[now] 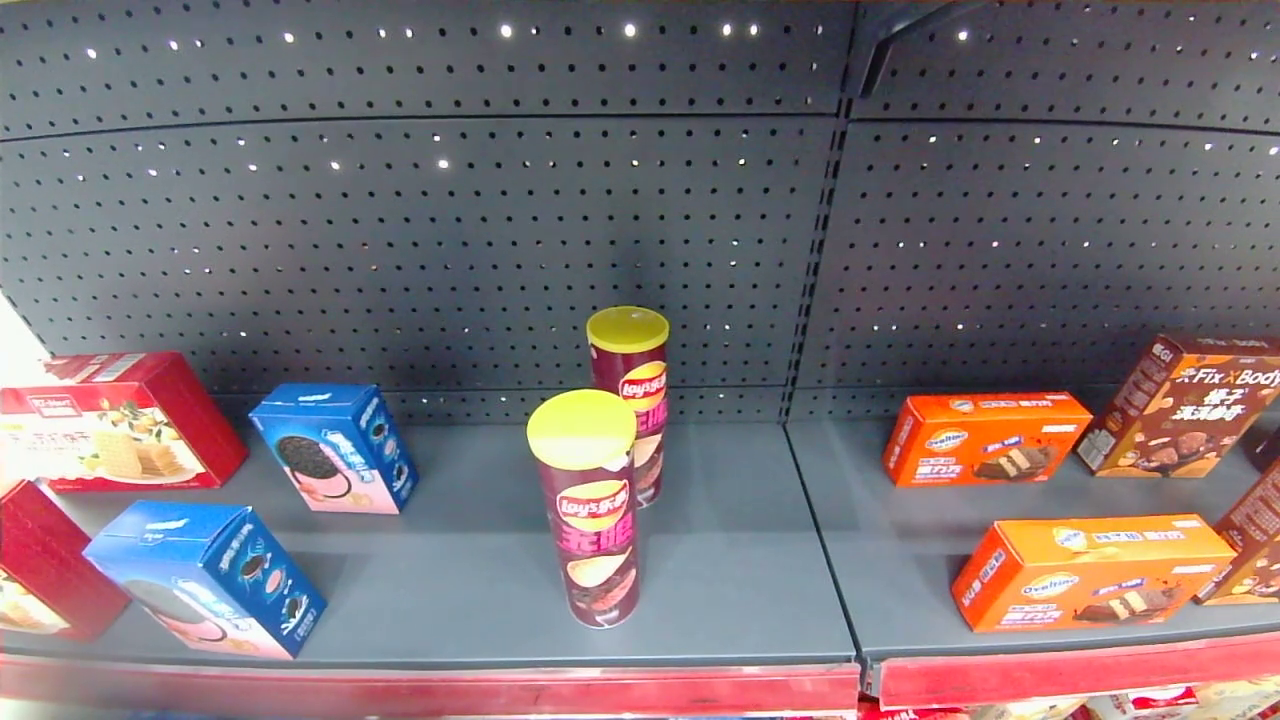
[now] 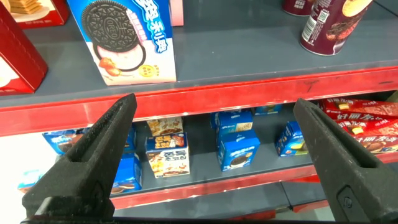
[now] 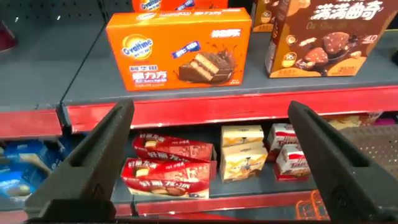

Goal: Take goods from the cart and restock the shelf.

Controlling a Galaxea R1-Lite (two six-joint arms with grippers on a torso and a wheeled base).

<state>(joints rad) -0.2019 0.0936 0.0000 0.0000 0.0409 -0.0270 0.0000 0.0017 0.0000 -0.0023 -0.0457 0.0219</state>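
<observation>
The left gripper and the right gripper are both gaping wide and gripping nothing, hovering before the grey metal shelf. In the head view, a maroon cylindrical chip can with a yellow lid is standing upright mid-shelf, with a twin can just behind it. The wrist views are taking in a lower tier of small boxes.

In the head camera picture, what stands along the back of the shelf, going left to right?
Red biscuit box, blue cookie box, rear chip can, orange cake box, brown chocolate box.
</observation>
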